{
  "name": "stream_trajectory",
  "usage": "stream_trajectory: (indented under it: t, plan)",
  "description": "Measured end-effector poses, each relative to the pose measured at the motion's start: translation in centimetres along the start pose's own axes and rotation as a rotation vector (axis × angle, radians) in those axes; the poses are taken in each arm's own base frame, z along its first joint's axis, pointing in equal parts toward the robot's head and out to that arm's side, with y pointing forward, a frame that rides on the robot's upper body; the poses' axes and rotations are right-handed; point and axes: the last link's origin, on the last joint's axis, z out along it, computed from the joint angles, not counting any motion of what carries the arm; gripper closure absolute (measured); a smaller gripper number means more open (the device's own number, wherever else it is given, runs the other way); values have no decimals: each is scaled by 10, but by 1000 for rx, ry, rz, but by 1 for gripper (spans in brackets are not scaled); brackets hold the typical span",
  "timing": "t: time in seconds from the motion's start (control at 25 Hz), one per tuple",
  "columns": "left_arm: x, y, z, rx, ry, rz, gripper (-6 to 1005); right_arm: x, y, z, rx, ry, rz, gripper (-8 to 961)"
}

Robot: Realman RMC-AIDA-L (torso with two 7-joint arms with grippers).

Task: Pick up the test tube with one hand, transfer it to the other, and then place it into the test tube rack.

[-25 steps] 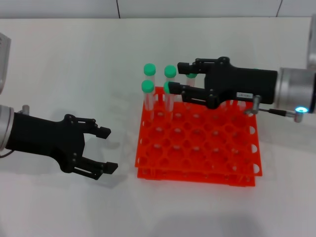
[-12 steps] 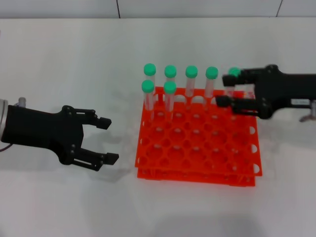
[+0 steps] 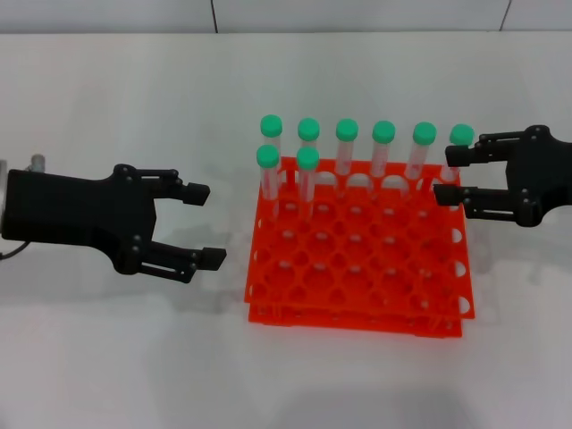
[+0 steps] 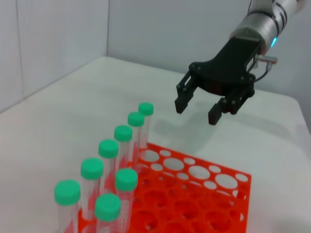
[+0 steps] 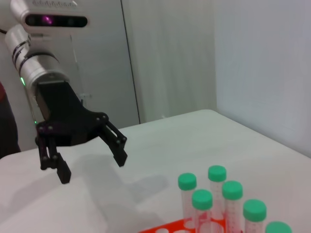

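The right claw [image 3: 449,175] is spread and holds nothing, hovering at the right far corner of the test tube rack [image 3: 357,259], its fingertips pointing toward the rack's middle. One fingertip sits just beside the green cap of the test tube [image 3: 458,146] that stands at the right end of the rack's far row; whether it touches the cap cannot be told. The other fingertip lies over the rack's right edge, a little nearer the robot.

The left claw [image 3: 204,225] is also spread and empty. It hangs over the bare tabletop [image 3: 134,116] to the left of the rack, fingertips aimed at the rack and close to its left edge without reaching it. The right wrist view shows it [image 5: 90,155] from across the rack, above the tabletop, with its shadow below.

The rack is orange-red, with a grid of round holes, and sits on the white tabletop. Six capped tubes stand upright in its far row. Two further tubes [image 3: 288,179] stand in the next row, toward the rack's left end. The remaining holes nearer the robot are unfilled.
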Motion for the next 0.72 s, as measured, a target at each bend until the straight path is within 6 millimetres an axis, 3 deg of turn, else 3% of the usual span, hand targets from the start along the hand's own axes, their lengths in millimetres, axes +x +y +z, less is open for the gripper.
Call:
stream_trajectory:
  t: [0.72]
  plan:
    - [6,-1,3,5,35,15,125,2,-4,-8,30,-6,3,427]
